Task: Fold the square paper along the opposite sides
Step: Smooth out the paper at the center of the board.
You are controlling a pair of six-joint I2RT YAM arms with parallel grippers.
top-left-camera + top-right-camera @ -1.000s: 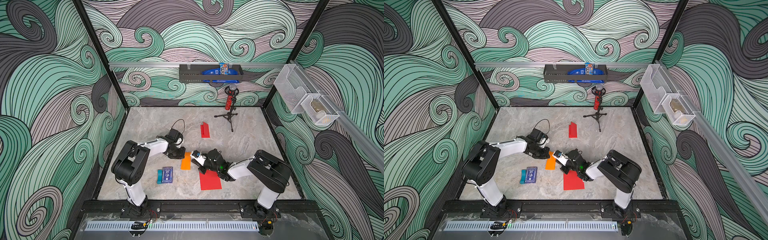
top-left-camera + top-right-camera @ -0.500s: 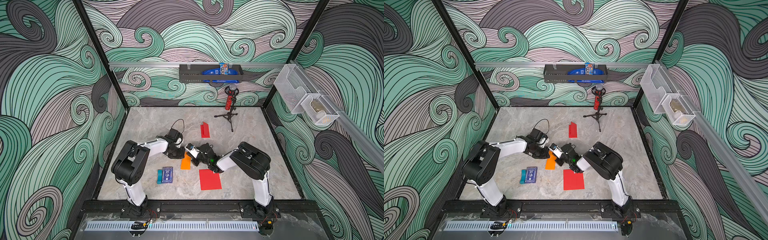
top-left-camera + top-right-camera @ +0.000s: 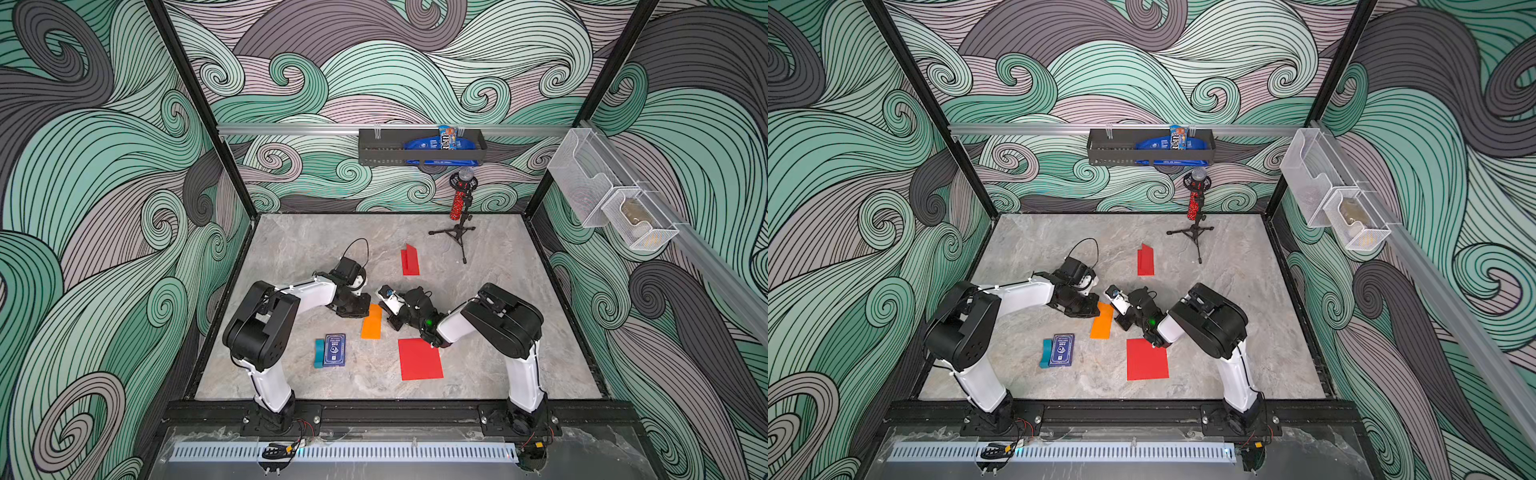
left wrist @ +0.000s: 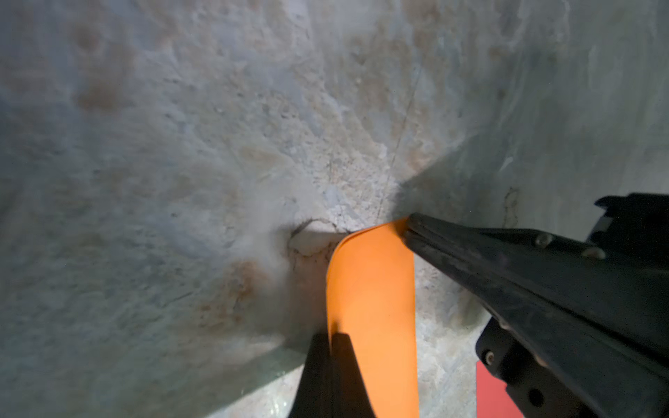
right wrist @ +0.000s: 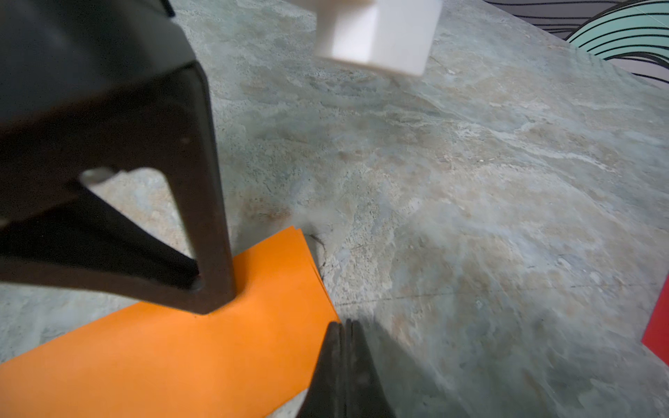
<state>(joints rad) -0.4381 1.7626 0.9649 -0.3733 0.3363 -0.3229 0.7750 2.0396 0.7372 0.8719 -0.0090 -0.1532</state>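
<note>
Both arms attend to the orange paper (image 3: 371,324), which lies on the table (image 3: 311,257) directly between the two pairs of fingers. The left fingers (image 4: 318,369) are closed, and the right wrist view shows their tip resting on the paper from above. Whether a layer is also pinched between them I cannot tell. The right fingers (image 5: 333,362) are closed as well and touch the paper's edge on the opposite side, close to a corner.

I judge that this placing has a purpose. Closed fingers make a narrow, stiff point, good for holding the upper layer down and for rubbing along a crease. Two contacts on opposite sides should also keep the thin sheet from sliding or springing open.

The paper is already doubled over into a narrow strip. At the corner beside the right fingers two layers show, slightly out of line with each other. On the side by the left fingers the fold looks rounded, not sharp — so the crease, in my judgement, needs more pressing. A flat red sheet (image 3: 419,359) lies near the right fingers, on the side away from the left ones — apart from the orange paper.
</note>
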